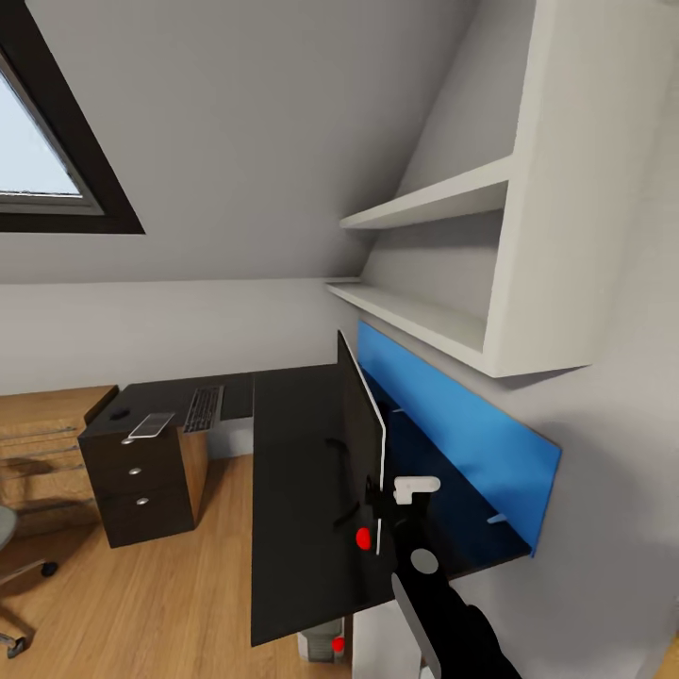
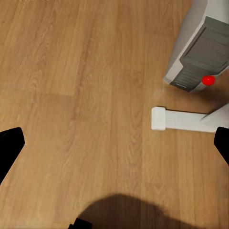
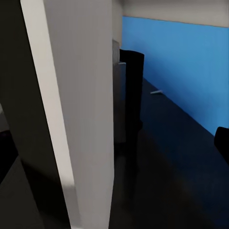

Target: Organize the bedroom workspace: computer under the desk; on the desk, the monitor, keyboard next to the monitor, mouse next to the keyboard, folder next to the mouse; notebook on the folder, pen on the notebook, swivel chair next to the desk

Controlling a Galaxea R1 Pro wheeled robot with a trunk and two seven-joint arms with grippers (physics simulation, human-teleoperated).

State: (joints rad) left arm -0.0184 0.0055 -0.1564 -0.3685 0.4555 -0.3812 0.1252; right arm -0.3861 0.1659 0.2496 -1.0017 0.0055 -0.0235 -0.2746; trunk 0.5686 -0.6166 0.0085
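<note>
One step in hand: monitor (image 1: pixel 361 443) placement | right gripper (image 1: pixel 385 514) seemingly clamping its near edge, grip unclear | monitor standing upright on desk (image 1: pixel 292 490) | next: releasing, then reaching for keyboard (image 1: pixel 203 408) far beyond gripper.

Glossy black desk (image 1: pixel 292 471) under the right gripper (image 1: pixel 401 514), thin silver-edged monitor (image 1: pixel 361 443) beside its fingers, matt blue wall panel (image 1: pixel 471 429) beyond, smooth wood-grain floor (image 2: pixel 86 95) below the left gripper (image 2: pixel 114 143).
</note>
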